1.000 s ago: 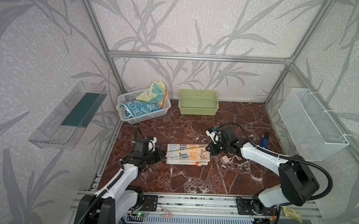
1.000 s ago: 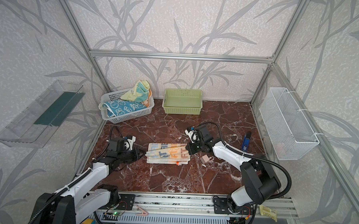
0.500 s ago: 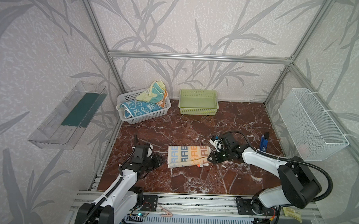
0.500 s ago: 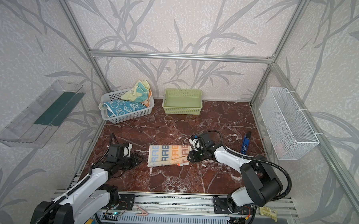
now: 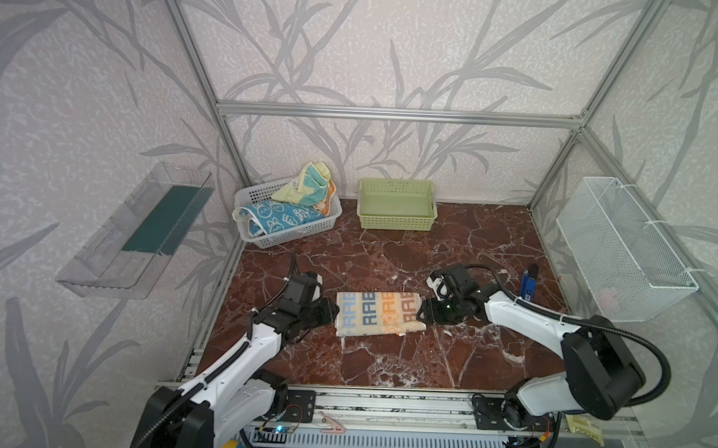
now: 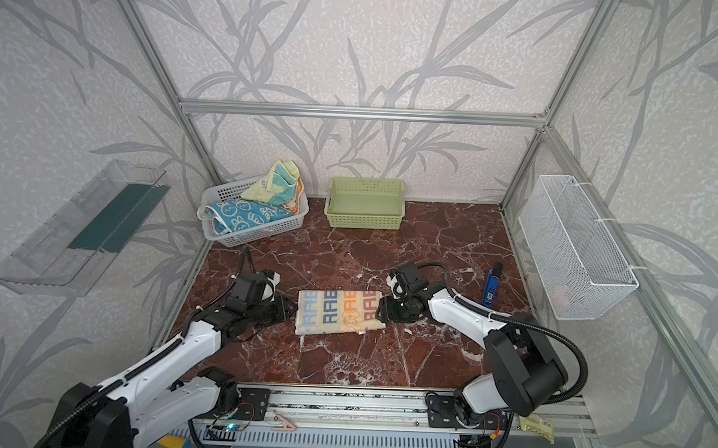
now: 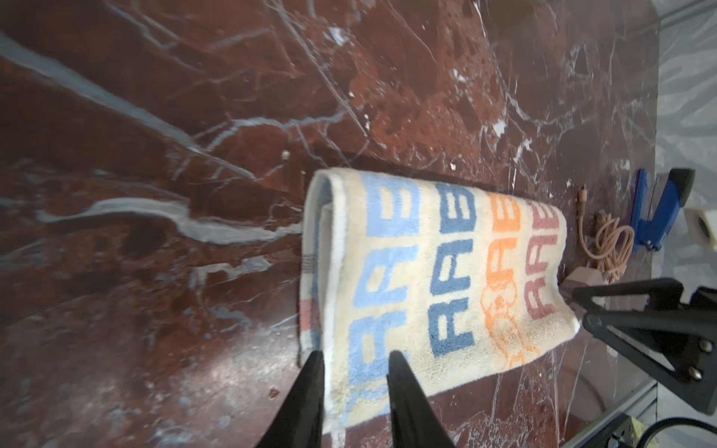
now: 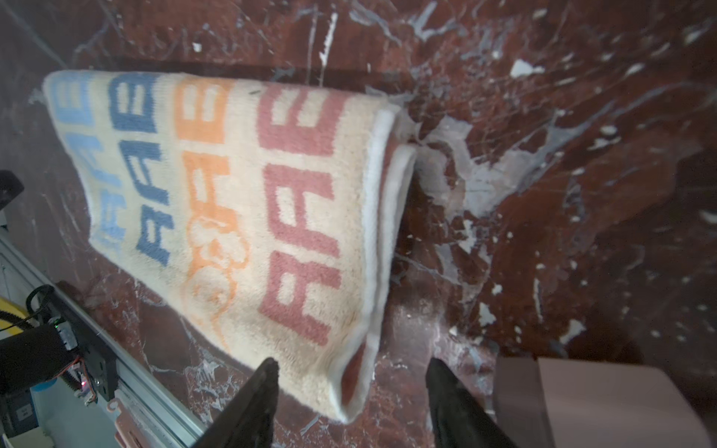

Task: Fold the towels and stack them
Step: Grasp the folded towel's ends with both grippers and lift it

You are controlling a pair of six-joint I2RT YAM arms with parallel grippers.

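Cream terry with rows of "RAB" lettering marks the towel (image 5: 380, 315) now in hand. It lies doubled over and flat on the table (image 5: 384, 359), in the middle and towards the near edge. The left gripper (image 5: 332, 312) is set at its left end and the right gripper (image 5: 422, 315) at its right end. Both are held apart, each astride the towel's edge, and nothing is clamped.

One fold seems done and a second appears due. For that, both layers at one end would need to be pinched together and carried across to the other end.

The other towels (image 5: 284, 217) are seen only in both top views, heaped in the white basket (image 5: 261, 239) at the far left, beside a green basket (image 5: 395, 223). The doubled layers at the end hems and the gaps between the fingers (image 8: 260, 395) are shown only by the wrist views.
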